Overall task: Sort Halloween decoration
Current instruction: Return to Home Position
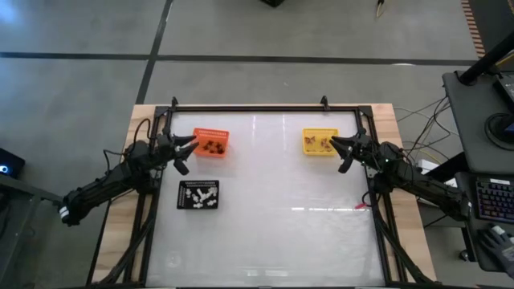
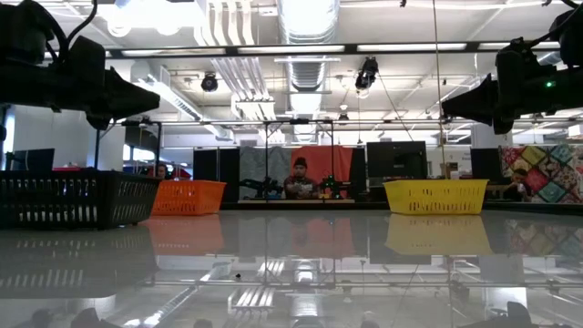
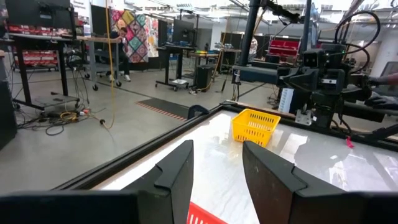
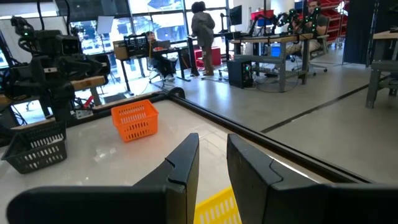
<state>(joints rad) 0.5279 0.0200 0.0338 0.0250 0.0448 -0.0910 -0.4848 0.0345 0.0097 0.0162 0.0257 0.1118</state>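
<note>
The Halloween decoration lies sorted in three small trays on the white table. Dark trinkets (image 1: 212,146) sit in the orange tray (image 1: 210,134), brownish ones (image 1: 321,144) in the yellow tray (image 1: 319,132), and white ones (image 1: 198,195) in the black tray (image 1: 183,186). My left gripper (image 1: 189,152) hovers open and level just left of the orange tray, whose rim (image 3: 200,216) shows below its fingers. My right gripper (image 1: 339,154) hovers open and level just right of the yellow tray, whose rim (image 4: 217,208) shows below its fingers. Neither gripper has anything between its fingers.
A black frame rail (image 1: 257,107) runs along the table's far edge and down both sides. The near half of the white table (image 1: 273,241) is free room. People (image 2: 300,178) sit and stand in the room beyond the table.
</note>
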